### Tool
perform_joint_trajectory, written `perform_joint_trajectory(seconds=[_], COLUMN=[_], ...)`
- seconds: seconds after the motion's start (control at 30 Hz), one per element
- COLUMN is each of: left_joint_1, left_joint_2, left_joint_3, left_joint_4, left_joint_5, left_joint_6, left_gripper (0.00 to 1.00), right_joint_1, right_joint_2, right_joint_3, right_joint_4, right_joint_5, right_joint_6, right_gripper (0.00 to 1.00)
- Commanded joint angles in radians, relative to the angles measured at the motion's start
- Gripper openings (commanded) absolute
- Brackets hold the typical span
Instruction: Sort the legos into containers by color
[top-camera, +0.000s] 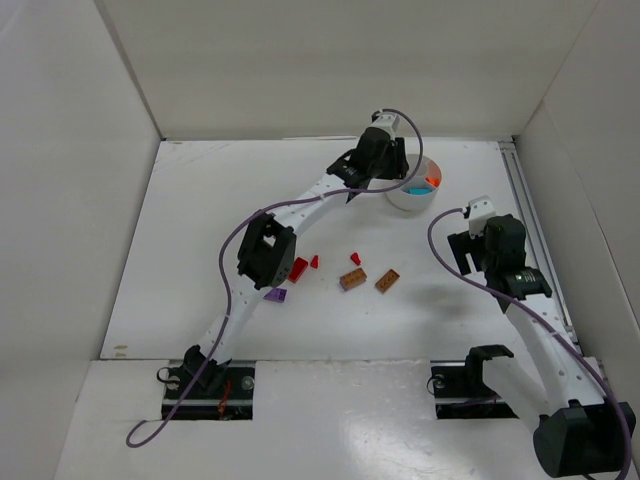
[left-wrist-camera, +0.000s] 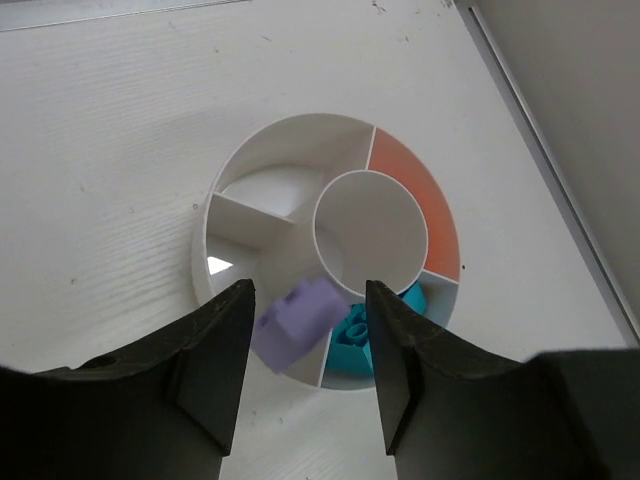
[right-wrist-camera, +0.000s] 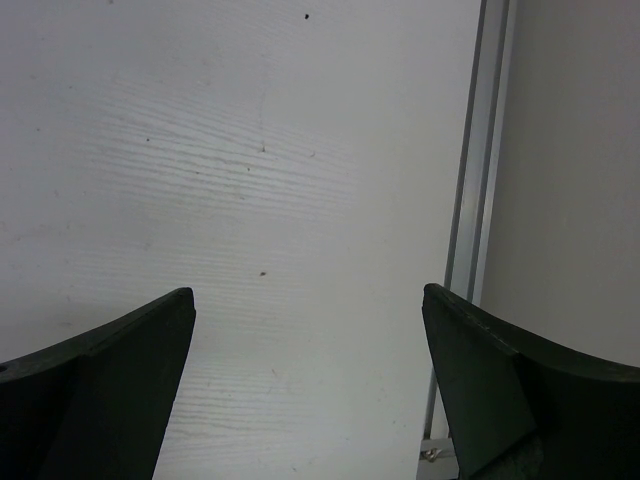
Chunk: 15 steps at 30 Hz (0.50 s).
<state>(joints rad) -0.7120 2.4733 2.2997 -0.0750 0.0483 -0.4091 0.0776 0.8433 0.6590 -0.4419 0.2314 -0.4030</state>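
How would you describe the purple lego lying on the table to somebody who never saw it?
Find the left arm's dark elbow joint. The purple lego lies right below it in the top view. Beside it are red pieces and brown bricks; only this one is purple.

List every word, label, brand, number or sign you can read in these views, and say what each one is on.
None: no readable text in any view.
No lettering shows on the white tub, the purple brick or the brown bricks.
A small mark at the near left is too small to tell whether it holds text.
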Motion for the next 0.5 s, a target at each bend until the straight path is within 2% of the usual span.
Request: perform_joint_trajectory(seconds=[0.0,0.07,0.17,0.23,0.27,0.33,0.37,0.4,0.47], left_joint_1=[-0.001,-0.001,-0.001,-0.001,-0.001,-0.001,-0.001,-0.001,-0.001], left_joint_2=[-0.025,-0.037,-0.080,-0.123,-0.143,-0.192,-0.258,-0.298,-0.393], left_joint_3=[0.046,0.033,0.006,-0.020,-0.049,-0.097,-0.126,-0.208,-0.323], left_joint_4=[0.047,0.038,0.038,0.029,0.029,0.029,0.029,0.029,0.020], left_joint_5=[0.010,-0.001,-0.010,-0.010,-0.021,-0.034,-0.044,-0.073,-0.105], left_joint_6=[0.004,0.004,0.004,0.016,0.016,0.029,0.029,0.039,0.039], left_gripper=[0.45,0.58,0.71,0.76,0.80,0.96,1.00,1.00,1.00], right_joint_1=[-0.006,-0.006,-0.006,-0.006,-0.006,-0.006,-0.006,-0.006,-0.006], right_joint_2=[-0.004,-0.004,-0.004,-0.013,-0.013,-0.027,-0.053,-0.065,-0.099], right_joint_3=[0.007,0.007,0.007,0.007,0.007,-0.002,-0.013,-0.028,-0.048], right_joint_4=[0.039,0.039,0.039,0.049,0.058,0.100,0.117,0.141,0.204], right_joint_5=[-0.003,-0.003,-0.003,-0.015,-0.041,-0.122,-0.163,-0.263,-0.351], right_joint_6=[0.009,0.009,0.009,-0.016,-0.029,-0.068,-0.092,-0.111,-0.149], right_gripper=[1.00,1.00,1.00,1.00,1.00,1.00,1.00,1.00,1.00])
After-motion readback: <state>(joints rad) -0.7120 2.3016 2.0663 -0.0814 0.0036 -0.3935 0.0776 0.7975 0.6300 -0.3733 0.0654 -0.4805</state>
